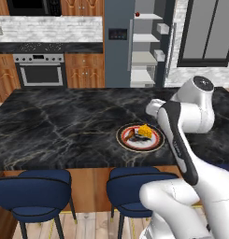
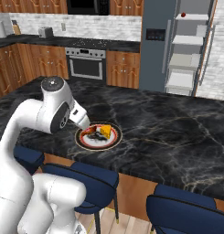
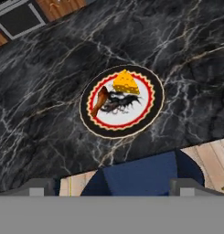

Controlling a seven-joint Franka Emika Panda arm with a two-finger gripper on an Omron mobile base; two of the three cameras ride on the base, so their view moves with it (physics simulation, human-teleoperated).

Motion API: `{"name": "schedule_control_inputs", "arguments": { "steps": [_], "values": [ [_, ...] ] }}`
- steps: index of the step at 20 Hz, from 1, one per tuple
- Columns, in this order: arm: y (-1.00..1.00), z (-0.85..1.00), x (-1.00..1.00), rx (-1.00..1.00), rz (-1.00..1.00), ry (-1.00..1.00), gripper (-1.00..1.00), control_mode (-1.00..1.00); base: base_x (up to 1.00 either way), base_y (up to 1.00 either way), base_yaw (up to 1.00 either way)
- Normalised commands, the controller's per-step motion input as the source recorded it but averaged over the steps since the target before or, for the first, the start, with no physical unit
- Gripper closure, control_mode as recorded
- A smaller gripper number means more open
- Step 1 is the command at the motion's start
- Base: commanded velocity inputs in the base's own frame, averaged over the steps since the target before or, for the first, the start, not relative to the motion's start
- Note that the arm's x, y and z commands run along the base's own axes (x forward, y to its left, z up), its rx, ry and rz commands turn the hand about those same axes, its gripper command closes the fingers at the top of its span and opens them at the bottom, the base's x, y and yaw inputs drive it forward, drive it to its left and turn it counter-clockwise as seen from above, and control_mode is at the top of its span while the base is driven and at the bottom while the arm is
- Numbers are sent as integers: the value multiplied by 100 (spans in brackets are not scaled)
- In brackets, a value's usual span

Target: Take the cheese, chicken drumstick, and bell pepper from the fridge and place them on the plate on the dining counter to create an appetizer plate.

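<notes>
yellow cheese and chicken drumstick lie on the plate.

Bare dining counter around plate

Gripper hangs above the dining counter, over its near edge. Plate sits on the counter just ahead and below. On the plate: cheese at the far side, chicken drumstick left of it. Stool directly under the gripper. Fridge far beyond the counter, door open, bell pepper on its top shelf.
</notes>
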Motion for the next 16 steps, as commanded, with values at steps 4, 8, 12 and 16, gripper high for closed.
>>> {"name": "schedule_control_inputs", "arguments": {
  "steps": [4, 8, 12, 16],
  "values": [
    [0, 9, -100, -3, 1, -4, -100, -100, 0, 0, 0],
    [0, 18, -98, -3, 5, -15, -100, -100, 0, 0, 0],
    [0, 25, -45, -1, 4, -9, -100, -100, 0, 0, 0],
    [0, 4, 0, 0, 1, 0, -100, -100, 0, 0, 0]
  ]
}}
